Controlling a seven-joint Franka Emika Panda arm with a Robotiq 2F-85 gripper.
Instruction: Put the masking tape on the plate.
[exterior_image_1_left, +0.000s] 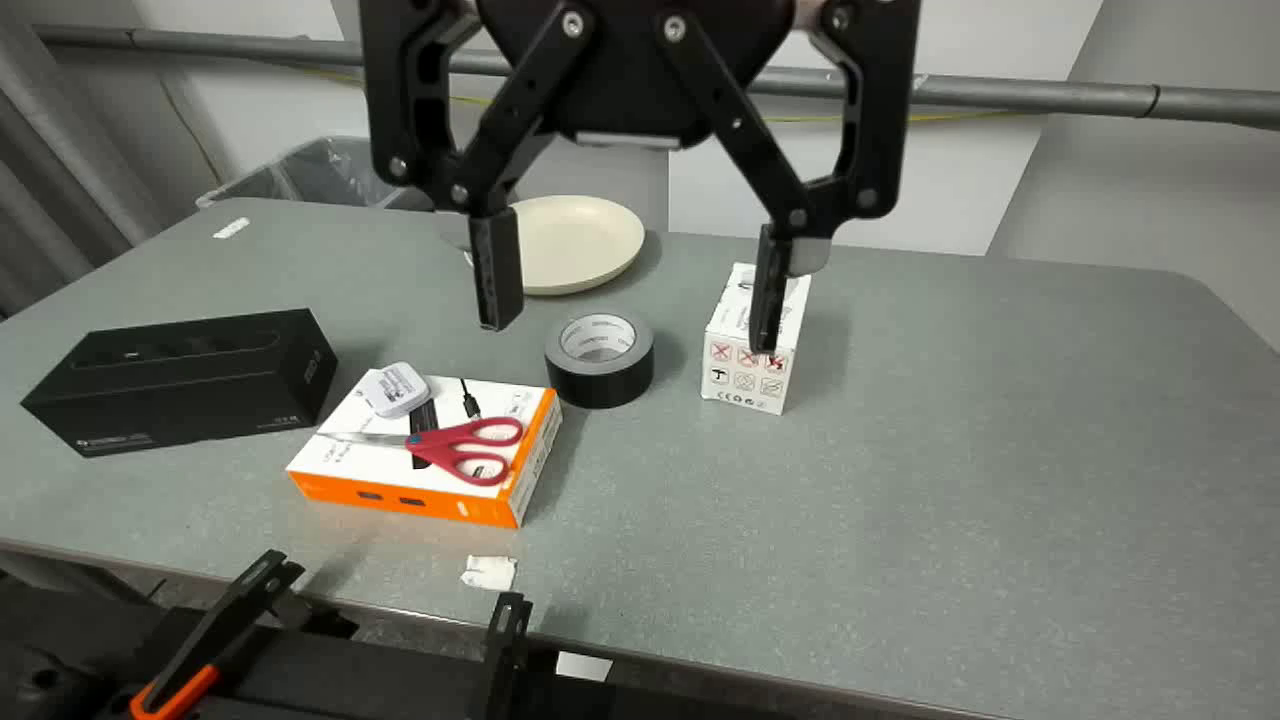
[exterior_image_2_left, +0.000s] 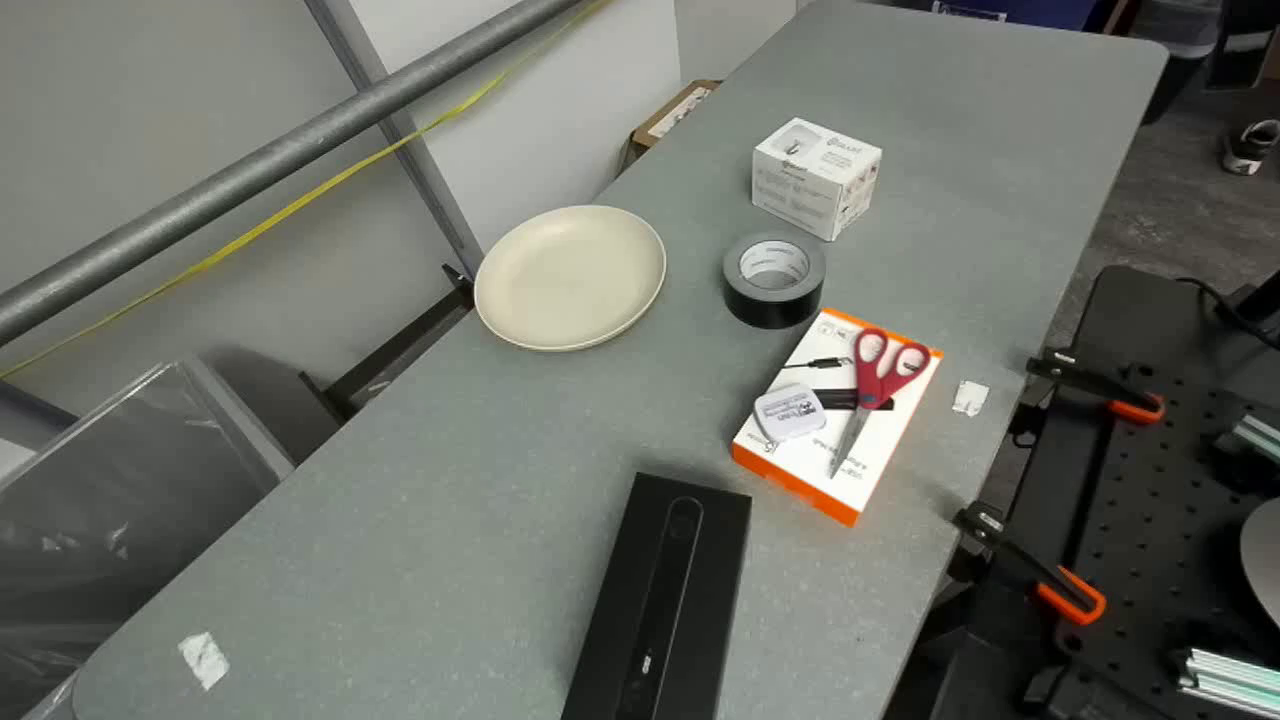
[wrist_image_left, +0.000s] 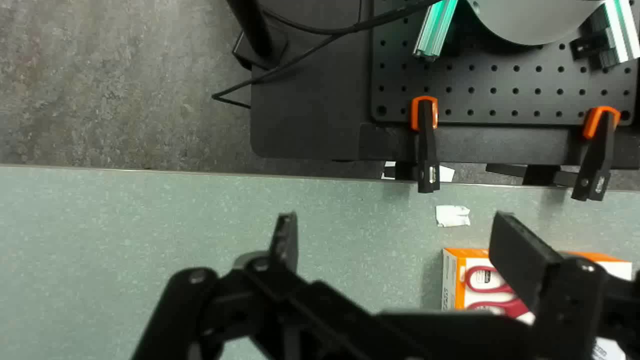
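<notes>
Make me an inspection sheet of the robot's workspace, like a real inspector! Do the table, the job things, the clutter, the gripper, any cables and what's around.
Surface: grey table, with two small white scraps on it.
Job's things: black masking tape lies flat on the table; cream plate sits apart from it. The tape is not on the plate yet.
Clutter: red-handled scissors and a small white item, both on an orange-and-white box; also a black box and a white box.
Gripper: open, holding nothing, above the table.
Cables: black cable across the black stand, off the table.
Surroundings: grey pipe, plastic-lined bin, two black-and-orange clamps near the table's edge.
</notes>
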